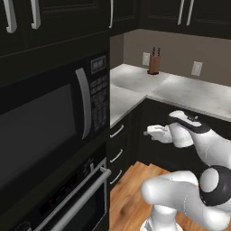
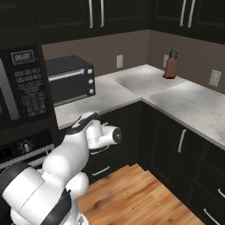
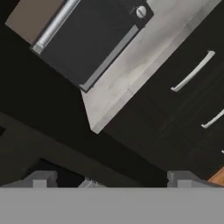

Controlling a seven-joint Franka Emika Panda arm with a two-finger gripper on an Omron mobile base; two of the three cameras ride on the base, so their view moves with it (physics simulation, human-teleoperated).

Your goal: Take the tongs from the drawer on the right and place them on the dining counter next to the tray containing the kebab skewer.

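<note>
Two stretches of pale marbled counter [image 2: 184, 103] are meeting at the room's corner, sitting over black base cabinets [image 2: 176, 149] with slim silver handles. Left of the arm, a tall black wall unit is holding a microwave [image 1: 49, 117] with the oven [image 1: 76, 198] and its long steel bar below. A black toaster oven [image 2: 70, 79] is standing on the counter against the wall, and the hand view is looking at it rolled, with closed black drawer fronts [image 3: 192, 87] beside it. A knife block [image 2: 170, 67] is standing well apart in the far corner. Wooden floor [image 2: 127, 193] is showing below. The white arm is reaching forward at drawer height, its gripper [image 3: 111, 180] hovering near the closed fronts; two finger tips [image 3: 41, 179] are standing widely spread with nothing between them. Which front is the task's drawer I cannot tell, and the tongs are hidden from sight
</note>
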